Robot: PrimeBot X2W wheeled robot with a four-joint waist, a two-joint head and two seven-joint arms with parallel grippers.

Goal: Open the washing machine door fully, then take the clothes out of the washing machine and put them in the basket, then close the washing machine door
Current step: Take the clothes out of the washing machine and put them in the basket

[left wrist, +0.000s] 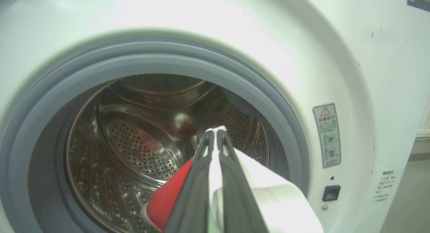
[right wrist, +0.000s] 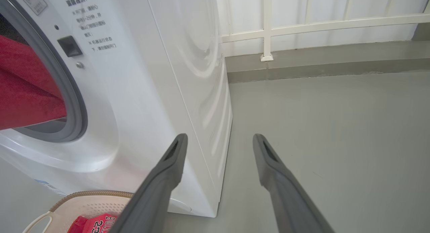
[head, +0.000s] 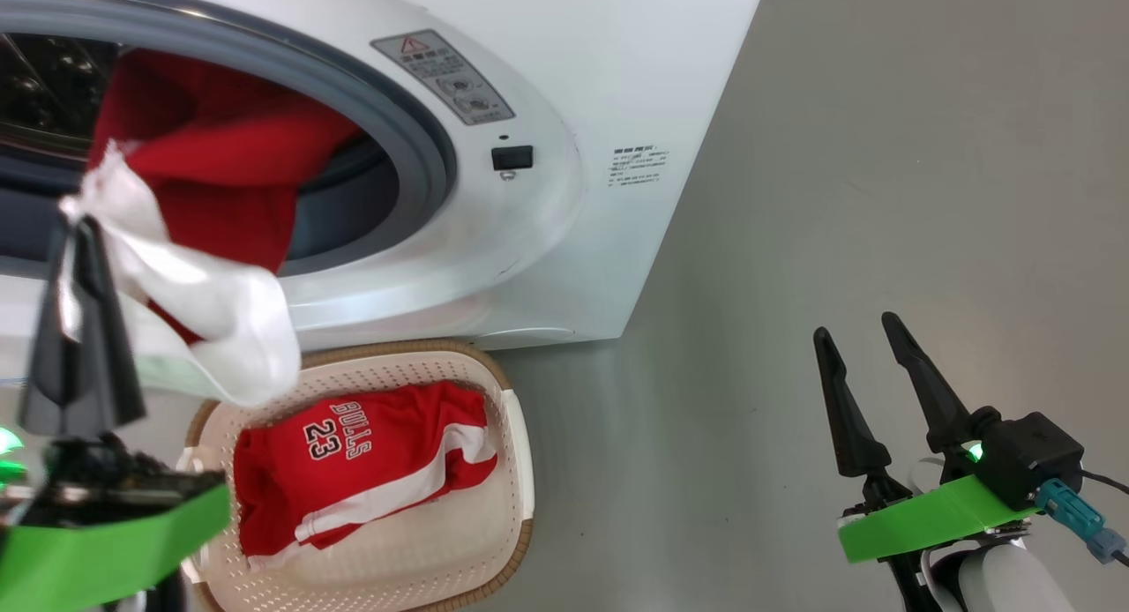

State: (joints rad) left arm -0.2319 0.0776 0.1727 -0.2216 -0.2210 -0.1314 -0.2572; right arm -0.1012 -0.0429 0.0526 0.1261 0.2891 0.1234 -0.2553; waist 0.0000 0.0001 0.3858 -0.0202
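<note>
The left gripper [head: 75,233], at 9 o'clock in the head view, is clenched on the white edge of a red-and-white garment [head: 203,197]. The cloth trails from the fingertips back into the mouth of the washer [head: 617,65] at 11 o'clock, and its white end hangs above the basket's near corner. In the left wrist view the two fingers are pressed together with white cloth between them, in front of the perforated steel drum [left wrist: 134,142] and the grey ring [left wrist: 168,58].

The basket [head: 520,453] sits on the floor [head: 882,197] at 7 o'clock, right against the washer's foot. In it lies a red jersey [head: 353,471] with white stripes, lettered "BULLS" over "23".

At 3 o'clock of the washer's mouth is a grey warning label [head: 444,76] with a red triangle. Its characters are too small to read. Below it is a black latch slot [head: 512,158], with a block of small print [head: 637,167] at its 3 o'clock, also unreadable.

The right gripper [head: 857,325], at 4 o'clock, is released and holds nothing. Its fingers are spread over bare floor, well apart from the basket.
</note>
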